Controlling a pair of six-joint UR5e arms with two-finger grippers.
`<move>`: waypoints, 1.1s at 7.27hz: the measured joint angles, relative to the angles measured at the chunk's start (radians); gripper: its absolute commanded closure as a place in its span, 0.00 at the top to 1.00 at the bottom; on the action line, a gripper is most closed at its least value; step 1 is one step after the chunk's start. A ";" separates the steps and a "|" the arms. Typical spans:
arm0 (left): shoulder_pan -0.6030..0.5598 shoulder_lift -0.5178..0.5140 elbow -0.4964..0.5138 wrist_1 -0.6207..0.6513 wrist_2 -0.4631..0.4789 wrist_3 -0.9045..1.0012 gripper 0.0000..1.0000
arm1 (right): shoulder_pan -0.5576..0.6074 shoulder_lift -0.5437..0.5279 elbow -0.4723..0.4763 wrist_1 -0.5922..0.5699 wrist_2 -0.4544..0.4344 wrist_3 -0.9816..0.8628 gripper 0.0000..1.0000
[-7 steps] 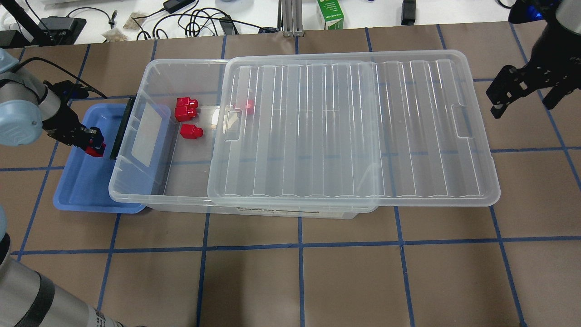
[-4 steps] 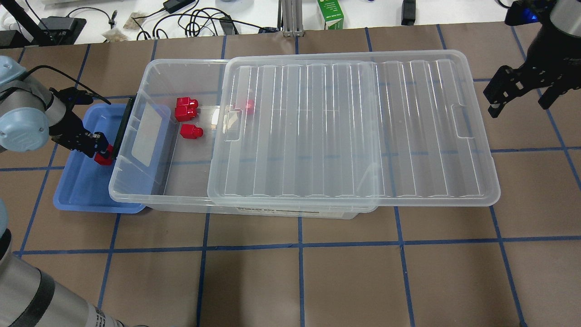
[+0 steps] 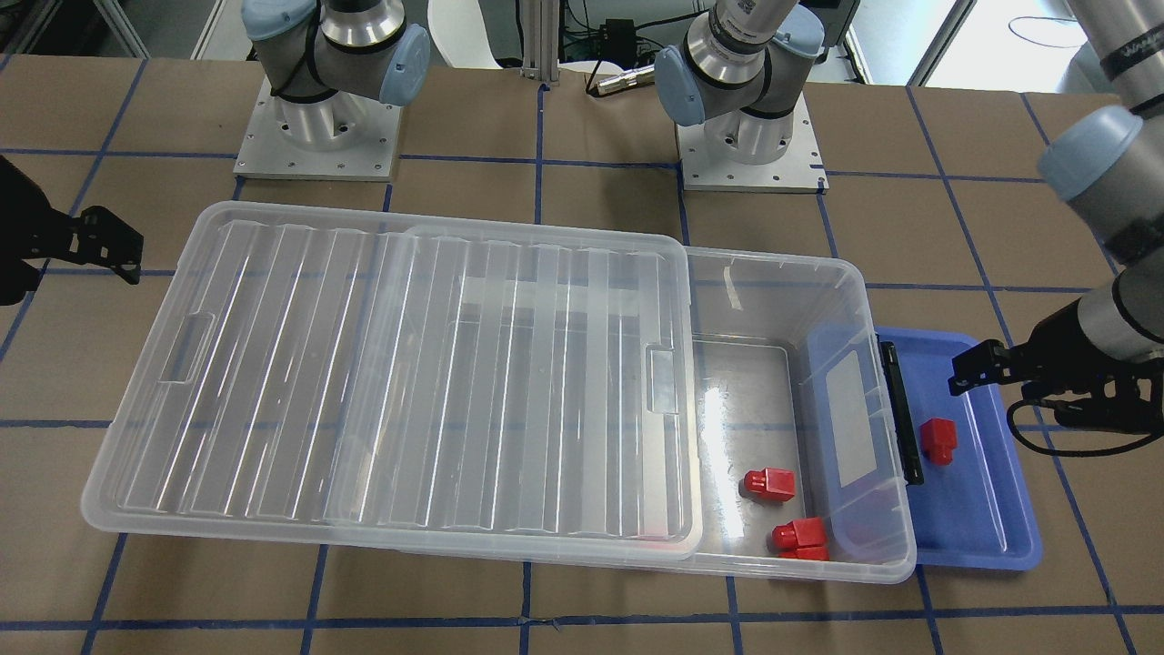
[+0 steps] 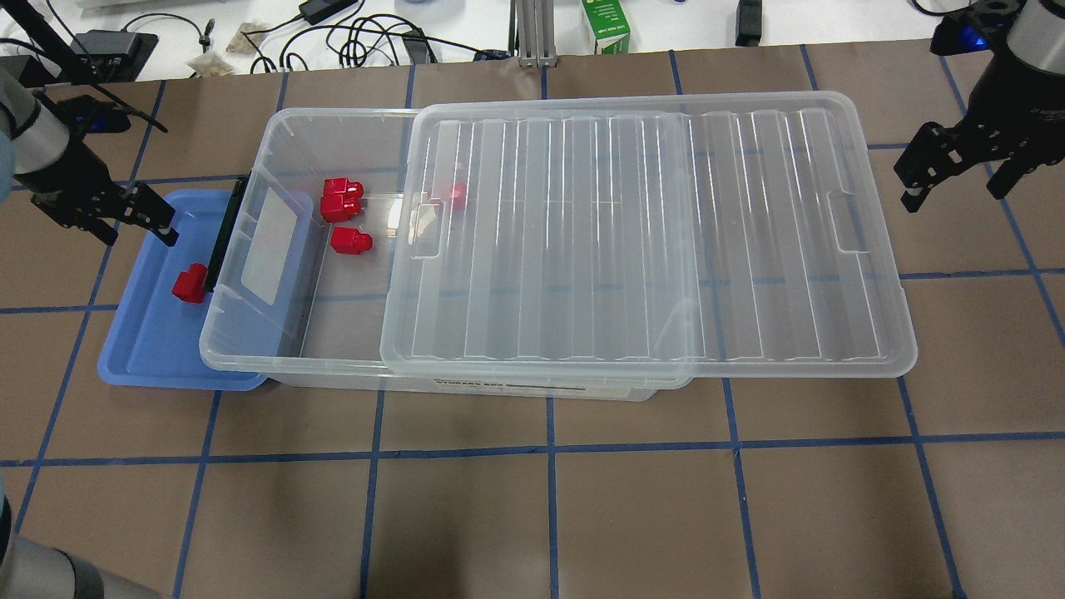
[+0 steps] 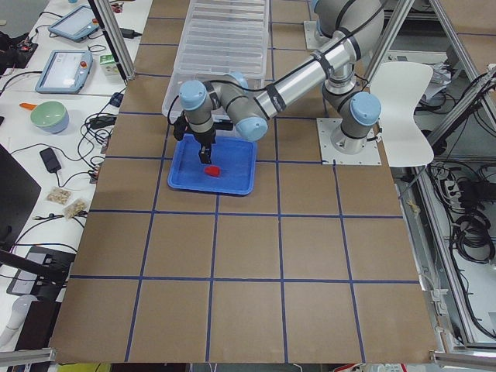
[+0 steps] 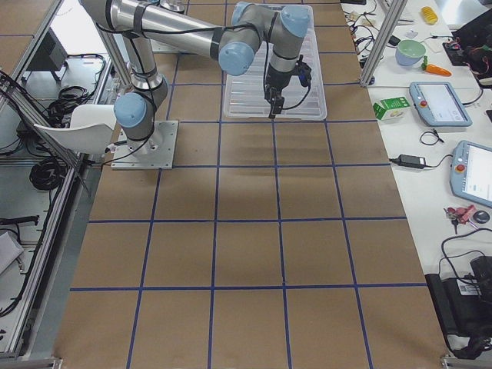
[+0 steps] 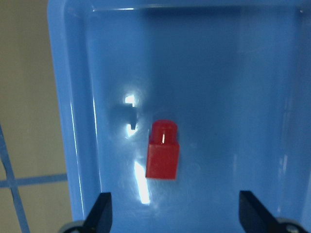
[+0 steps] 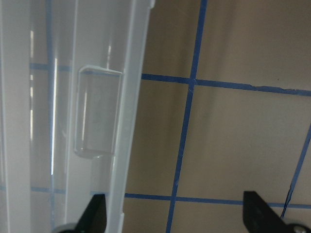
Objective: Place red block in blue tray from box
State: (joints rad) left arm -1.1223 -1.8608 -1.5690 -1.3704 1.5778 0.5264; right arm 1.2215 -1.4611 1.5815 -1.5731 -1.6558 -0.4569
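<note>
Brown paper crossed by blue tape lines covers the bench (image 4: 549,516); beyond its far edge a white table holds cables (image 4: 358,37) and a green carton (image 4: 606,27). The box (image 4: 341,324) has its lid (image 4: 649,241) offset toward the right arm. The block (image 4: 190,283) lies on the tray (image 4: 150,341) floor, just beside the box's black clip (image 4: 223,233). The left end effector (image 4: 137,229) hovers over the tray's far end, fingers apart, empty. The right end effector (image 4: 957,191), also spread, hangs beyond the lid's end. Other blocks (image 4: 343,200) lie in the box.
</note>
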 measured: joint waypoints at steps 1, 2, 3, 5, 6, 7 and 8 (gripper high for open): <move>-0.067 0.062 0.062 -0.116 0.004 -0.085 0.97 | -0.032 0.019 0.000 -0.015 0.005 -0.032 1.00; -0.141 0.120 0.103 -0.191 0.005 -0.171 0.97 | -0.052 0.036 0.000 -0.033 0.007 -0.048 1.00; -0.224 0.168 0.121 -0.223 0.006 -0.260 0.98 | -0.061 0.053 0.001 -0.048 0.009 -0.054 1.00; -0.373 0.232 0.126 -0.248 0.002 -0.418 0.99 | -0.065 0.091 0.023 -0.101 0.010 -0.049 1.00; -0.405 0.262 0.116 -0.266 -0.005 -0.447 0.99 | -0.063 0.099 0.041 -0.129 0.011 -0.044 1.00; -0.418 0.282 0.091 -0.271 -0.008 -0.458 1.00 | -0.059 0.102 0.054 -0.143 0.012 -0.041 1.00; -0.421 0.289 0.061 -0.259 -0.012 -0.460 1.00 | -0.054 0.102 0.064 -0.148 0.014 -0.041 1.00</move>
State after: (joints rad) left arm -1.5431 -1.5715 -1.5084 -1.6291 1.5659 0.0667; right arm 1.1672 -1.3587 1.6453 -1.7216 -1.6414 -0.4975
